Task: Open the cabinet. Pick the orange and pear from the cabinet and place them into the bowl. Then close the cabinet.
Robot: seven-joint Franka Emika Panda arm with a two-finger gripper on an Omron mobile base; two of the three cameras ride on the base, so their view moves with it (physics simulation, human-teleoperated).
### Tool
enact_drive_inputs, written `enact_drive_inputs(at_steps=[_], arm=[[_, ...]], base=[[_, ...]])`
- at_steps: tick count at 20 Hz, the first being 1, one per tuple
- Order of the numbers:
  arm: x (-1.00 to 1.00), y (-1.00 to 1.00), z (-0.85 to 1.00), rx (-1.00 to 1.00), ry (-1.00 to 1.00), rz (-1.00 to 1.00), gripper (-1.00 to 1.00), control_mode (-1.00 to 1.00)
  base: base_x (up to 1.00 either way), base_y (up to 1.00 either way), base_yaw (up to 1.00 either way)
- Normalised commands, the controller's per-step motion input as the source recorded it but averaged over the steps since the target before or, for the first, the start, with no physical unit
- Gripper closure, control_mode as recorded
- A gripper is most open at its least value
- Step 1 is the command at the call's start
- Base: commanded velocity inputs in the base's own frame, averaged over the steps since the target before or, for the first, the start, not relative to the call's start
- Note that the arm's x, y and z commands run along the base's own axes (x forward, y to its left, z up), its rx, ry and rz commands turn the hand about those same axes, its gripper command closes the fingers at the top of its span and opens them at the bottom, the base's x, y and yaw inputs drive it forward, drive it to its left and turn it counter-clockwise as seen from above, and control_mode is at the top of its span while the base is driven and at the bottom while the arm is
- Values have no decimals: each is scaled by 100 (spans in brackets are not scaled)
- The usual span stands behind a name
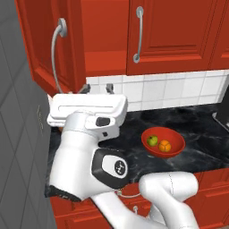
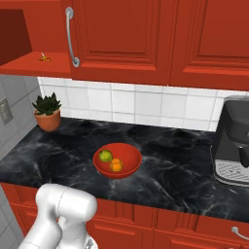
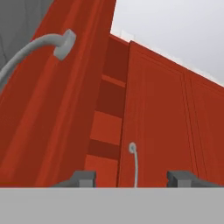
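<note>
The black counter [image 2: 170,160] runs along the white tiled wall [image 2: 146,104]. A small green plant in a brown pot [image 2: 47,113] stands at the counter's left end, near the back edge. A dark coffee machine [image 2: 232,141] stands at the right end. Nothing stands between them but the bowl [image 2: 117,160].

The red bowl sits midway between the front and back edges of the counter, about in the middle. The orange [image 2: 116,166] and the pear [image 2: 105,155] both lie inside it, touching each other. The pear is on the plant's side and a bit further back.

The cabinet [image 1: 170,36] hangs on the wall above the counter. Its left door [image 1: 47,44] is swung open and sticks out toward the robot. Its right door is shut flat. Each door has a long silver handle [image 1: 56,56] that runs up and down. Some small yellow thing lies on the open shelf [image 2: 44,59], too small to tell what it is.

The gripper [image 1: 97,89] is up beside the open door, just below the shelf, and its fingers point up. The bowl is lower down and off to its right. The fingers stand apart with nothing between them.
</note>
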Motion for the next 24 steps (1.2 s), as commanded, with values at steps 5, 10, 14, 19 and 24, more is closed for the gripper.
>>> enact_drive_inputs(at_steps=[5,10,14,19,24], arm=[[-21,40,-10,-1,-1,0,-100,-100],[-39,9,0,0,-9,0,-100,-100],[-73,0,0,0,-10,0,-100,-100],[-7,19,-3,0,-4,0,-100,-100],[54,64,-21,0,0,-4,-100,-100]], base=[[0,0,0],[0,0,0],[0,0,0],[0,0,0],[0,0,0]])
